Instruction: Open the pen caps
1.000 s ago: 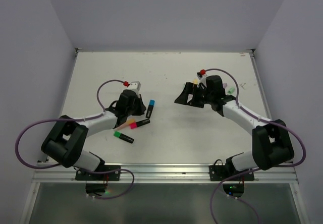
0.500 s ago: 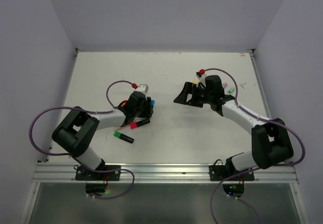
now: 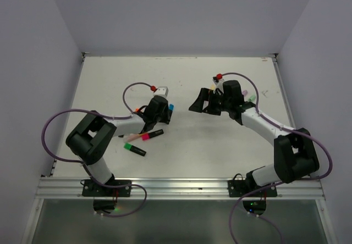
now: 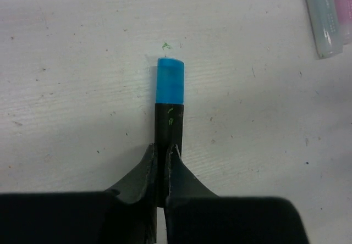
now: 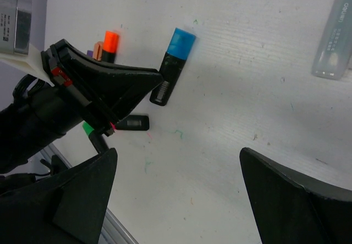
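Note:
My left gripper (image 4: 162,148) is shut on the black barrel of a pen (image 4: 169,120) that has a blue pen cap (image 4: 169,79) still on its far end. It sits low over the table. From above, the left gripper (image 3: 163,112) is left of centre, with the blue cap (image 3: 171,106) just beyond it. The right wrist view shows the same pen (image 5: 167,79) at the left fingers' tip. My right gripper (image 5: 176,156) hangs wide open above bare table, and in the top view the right gripper (image 3: 200,102) is right of centre, holding nothing.
A pink-ended pen (image 3: 152,135) and a green-capped pen (image 3: 135,148) lie near the left arm. An orange cap (image 5: 111,38) shows behind the left gripper. Pastel pens (image 3: 250,97) lie by the right arm, and a mint pen (image 4: 324,18) lies at the far right.
The left arm swung right and farther out. Its jaws opened, then shut on the blue-capped pen, and the blue cap shifted slightly up and right. The right arm stayed still.

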